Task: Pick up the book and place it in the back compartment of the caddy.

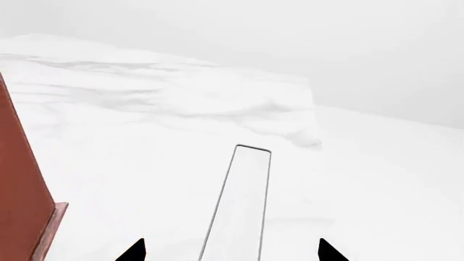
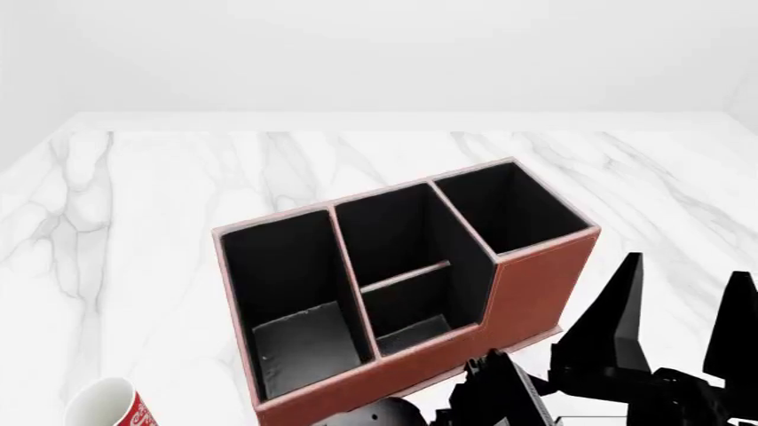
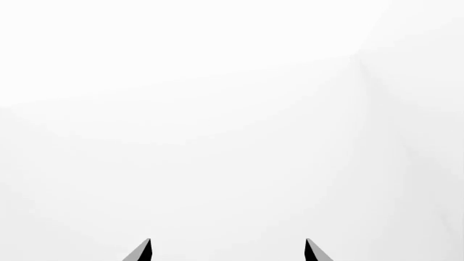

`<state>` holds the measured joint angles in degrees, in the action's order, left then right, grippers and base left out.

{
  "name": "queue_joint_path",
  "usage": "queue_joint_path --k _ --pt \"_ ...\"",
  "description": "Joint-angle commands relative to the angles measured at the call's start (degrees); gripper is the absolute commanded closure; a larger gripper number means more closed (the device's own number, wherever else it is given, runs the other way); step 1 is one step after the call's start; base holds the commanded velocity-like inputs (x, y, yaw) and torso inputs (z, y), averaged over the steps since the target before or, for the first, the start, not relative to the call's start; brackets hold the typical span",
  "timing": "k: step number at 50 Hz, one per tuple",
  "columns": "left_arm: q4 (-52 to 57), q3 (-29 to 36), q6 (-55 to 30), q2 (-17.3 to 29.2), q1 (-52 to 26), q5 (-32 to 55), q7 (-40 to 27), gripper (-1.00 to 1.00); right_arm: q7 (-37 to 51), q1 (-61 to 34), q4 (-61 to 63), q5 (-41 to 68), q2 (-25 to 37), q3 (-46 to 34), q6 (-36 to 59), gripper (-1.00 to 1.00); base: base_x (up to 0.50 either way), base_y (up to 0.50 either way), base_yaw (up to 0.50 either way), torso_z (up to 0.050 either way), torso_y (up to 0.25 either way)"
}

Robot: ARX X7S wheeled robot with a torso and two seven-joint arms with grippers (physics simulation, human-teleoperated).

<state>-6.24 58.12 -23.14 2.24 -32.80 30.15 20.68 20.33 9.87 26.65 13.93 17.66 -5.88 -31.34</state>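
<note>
Left gripper (image 1: 232, 251): fingers apart, gap wider than the book (image 1: 246, 190). The book sits edge-on between the fingers and reaches out past the tips. Neither tip visibly touches a cover, and I cannot tell whether it is gripped further back. Right gripper (image 3: 226, 250): fingers apart, nothing between them, only white ahead.

Risks:
- If the left fingers close off-centre, one will probably meet a cover first and push the book askew or topple it.
- The caddy (image 1: 22, 190) wall stands just beside the left gripper, so a sideways swing could knock the box.
- The back compartment (image 2: 397, 235) is small and sits behind a divider. A tilted book could catch on the rim or drop into the front half.

Containers:
- All the caddy's cells look empty.
- Grey patches on the floors of the long cell (image 2: 296, 284) and the front half are likely sheen.
- The mug (image 2: 113, 408) is well apart from both grippers, contents not visible.
</note>
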Motion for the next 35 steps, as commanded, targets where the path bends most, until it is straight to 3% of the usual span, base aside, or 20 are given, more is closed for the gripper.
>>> queue_joint_path --k 1,35 --pt "-2.3 -0.22 2.1 -0.81 -0.87 0.76 0.66 -1.0 -0.93 -0.14 -0.4 -1.15 -0.85 0.87 -0.13 -1.0 0.0 0.0 0.0 0.0 0.0" --pt "-10.32 5.21 7.87 -1.55 -2.69 4.24 -0.75 -1.0 -0.16 -0.02 -0.11 -1.22 -0.35 0.48 -0.13 -1.0 0.0 0.0 0.0 0.0 0.0"
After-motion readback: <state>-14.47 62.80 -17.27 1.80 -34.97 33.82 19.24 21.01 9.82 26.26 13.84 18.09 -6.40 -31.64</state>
